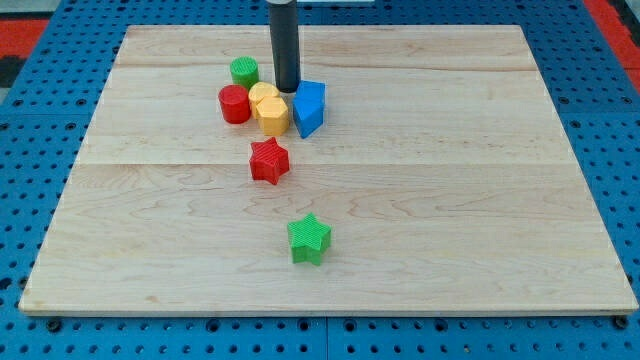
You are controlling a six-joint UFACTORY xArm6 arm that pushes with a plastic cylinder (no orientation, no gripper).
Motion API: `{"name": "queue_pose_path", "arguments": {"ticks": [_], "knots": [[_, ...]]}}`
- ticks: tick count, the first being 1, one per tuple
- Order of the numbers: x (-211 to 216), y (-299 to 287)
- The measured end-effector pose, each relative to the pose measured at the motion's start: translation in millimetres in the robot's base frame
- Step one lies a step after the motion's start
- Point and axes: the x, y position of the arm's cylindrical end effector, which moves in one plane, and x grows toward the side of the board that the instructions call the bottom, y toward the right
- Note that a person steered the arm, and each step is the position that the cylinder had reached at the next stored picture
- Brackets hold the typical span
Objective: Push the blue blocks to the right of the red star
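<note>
Two blue blocks (309, 107) visible; my tip (288, 90) touching their upper-left, no jaws. Risk: dragging yellow blocks (269, 108) along toward red star (269, 161).

A pale wooden table (420, 250) fills most of the frame, made of long planks whose seams run left to right, with fine grain showing. Its far edge looks narrower than its near edge. Around it on all sides lies a blue pegboard (600, 120) dotted with rows of small dark holes. In the upper left corner and the upper right corner, red patches (22, 28) show. Light is even, with soft shadows.
</note>
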Motion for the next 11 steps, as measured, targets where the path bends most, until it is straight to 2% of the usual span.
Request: {"name": "queue_pose_path", "arguments": {"ticks": [1,2,5,7,8,9,11], "knots": [[-33.2,5.0],[-31.3,20.9],[57.2,12.8],[98.6,8.7],[70.6,-8.4],[44.3,24.9],[106.4,36.6]]}}
